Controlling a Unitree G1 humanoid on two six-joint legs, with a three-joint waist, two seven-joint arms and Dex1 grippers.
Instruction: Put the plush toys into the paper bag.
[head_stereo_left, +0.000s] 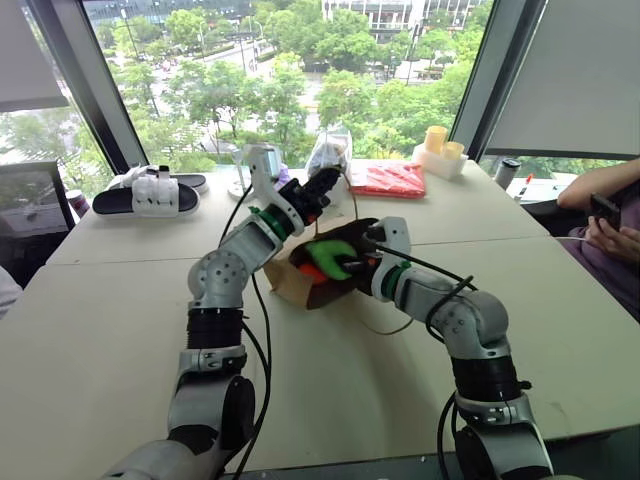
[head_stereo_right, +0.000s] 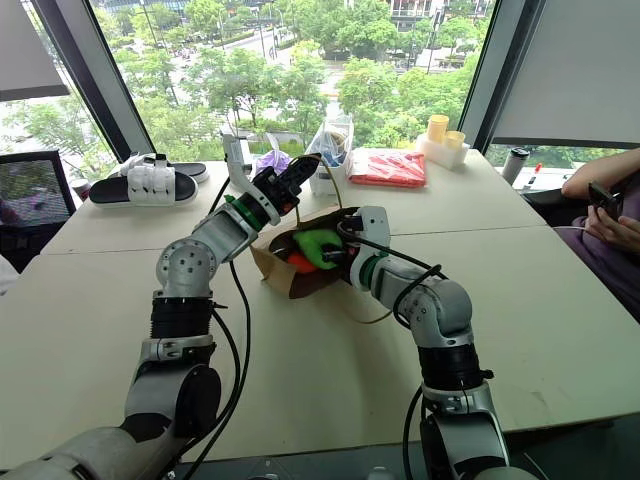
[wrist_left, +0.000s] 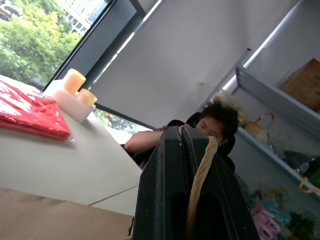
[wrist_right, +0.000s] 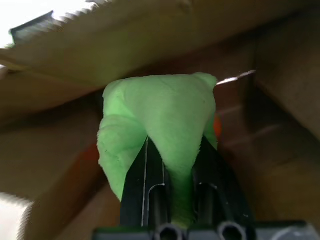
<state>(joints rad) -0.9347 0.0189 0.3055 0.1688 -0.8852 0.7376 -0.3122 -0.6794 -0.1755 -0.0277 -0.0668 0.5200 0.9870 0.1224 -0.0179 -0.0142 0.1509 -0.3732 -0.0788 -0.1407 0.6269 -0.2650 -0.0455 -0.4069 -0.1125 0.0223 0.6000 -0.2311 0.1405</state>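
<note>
The brown paper bag (head_stereo_left: 288, 282) lies mid-table with its mouth held up and open. My left gripper (head_stereo_left: 322, 185) is shut on the bag's twine handle (wrist_left: 200, 175) and holds it raised above the mouth. My right gripper (head_stereo_left: 362, 262) reaches into the mouth, its fingers pinching the light green plush toy (wrist_right: 160, 115), which sits just inside the bag walls. The orange plush toy (head_stereo_right: 300, 263) lies inside the bag, under and beside the green one. The bag's other twine handle (head_stereo_left: 385, 325) trails loose on the table.
Behind the bag stand a clear plastic bag (head_stereo_left: 328, 152), a red packet (head_stereo_left: 388, 178) and a white holder with yellow cups (head_stereo_left: 440, 150). Black-and-white sandals (head_stereo_left: 150, 195) lie at the far left. A person (head_stereo_left: 605, 215) sits at the table's right edge.
</note>
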